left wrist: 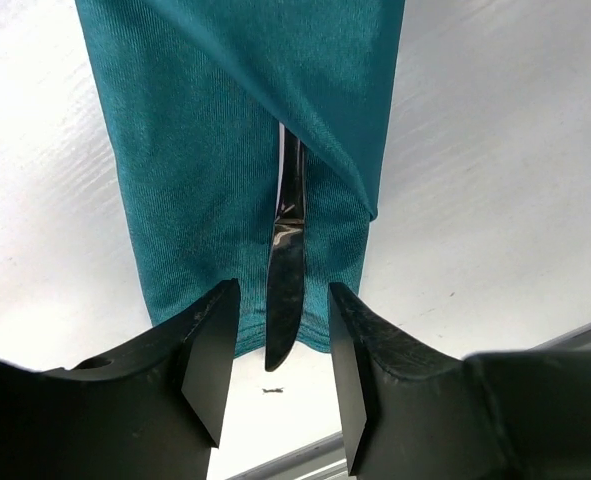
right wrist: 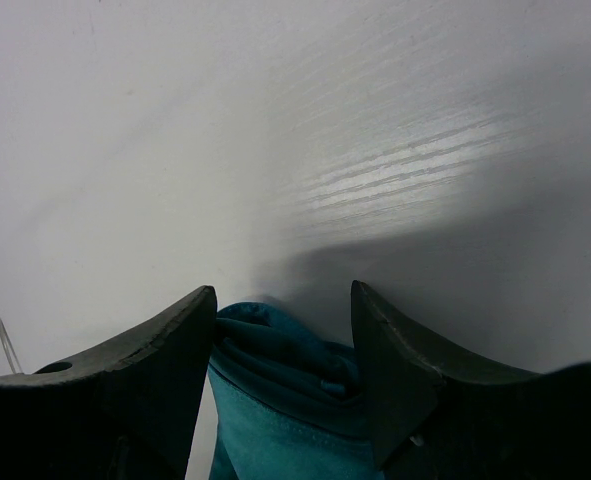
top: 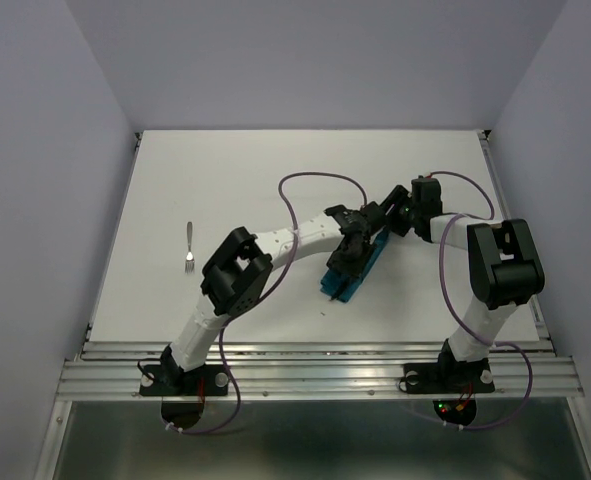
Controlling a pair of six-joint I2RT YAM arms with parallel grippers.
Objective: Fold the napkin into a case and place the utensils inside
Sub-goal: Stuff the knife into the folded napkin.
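Note:
The teal napkin (top: 347, 283) lies folded into a narrow case (left wrist: 195, 150) in the middle of the table. A silver knife (left wrist: 290, 200) lies in its lengthwise fold, with the blade tip poking past the near end. My left gripper (left wrist: 283, 290) is open. Its fingers stand on either side of the blade with a gap on each side. My right gripper (right wrist: 283, 292) is at the case's far end, part open around the bunched cloth (right wrist: 275, 400). In the top view the left gripper (top: 350, 255) hangs over the case and the right gripper (top: 383, 232) sits just beyond it. A fork (top: 189, 247) lies alone at the left.
The white table (top: 275, 170) is walled on three sides. A metal rail (top: 315, 370) with both arm bases runs along the near edge. Purple cables (top: 315, 182) loop above the arms.

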